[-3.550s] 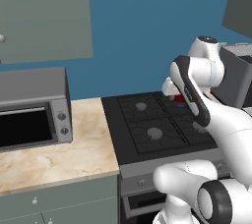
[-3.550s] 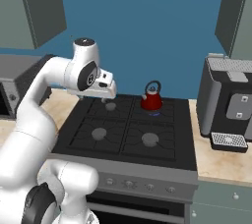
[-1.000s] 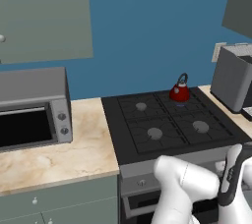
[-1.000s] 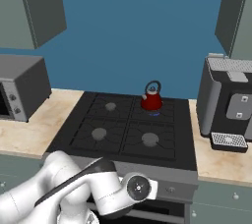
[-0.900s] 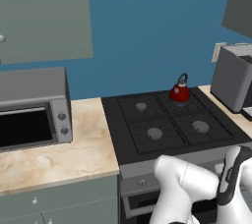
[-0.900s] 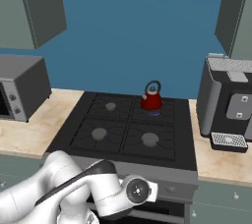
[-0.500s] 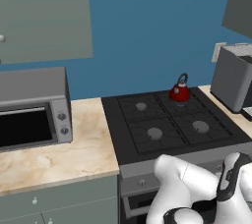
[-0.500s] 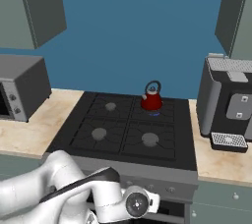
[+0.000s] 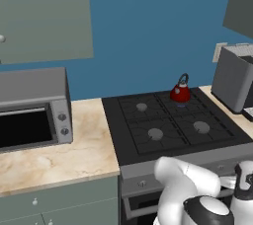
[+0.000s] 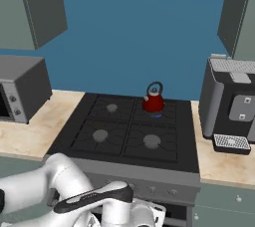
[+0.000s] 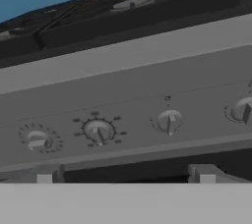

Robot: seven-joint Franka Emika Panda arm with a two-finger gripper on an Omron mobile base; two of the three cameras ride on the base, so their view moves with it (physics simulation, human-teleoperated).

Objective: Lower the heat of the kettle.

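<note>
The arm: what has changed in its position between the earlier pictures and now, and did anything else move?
The arm swung from above the stove down to its front, and the hand now faces the knobs on the front panel. The gripper holds nothing. The kettle stayed on the back right burner, and the microwave and coffee machine did not move.

We see a glossy red kettle [image 9: 180,92] with a thin dark handle on a black stove [image 9: 148,145] whose front panel [image 11: 147,95] is grey, with grey knobs [image 11: 98,131]. The counter [image 9: 59,150] is beige marbled stone, the wall [image 10: 134,42] deep blue, the microwave [image 9: 32,108] grey with a black door, the cabinets [image 9: 44,17] muted grey-green.
</note>
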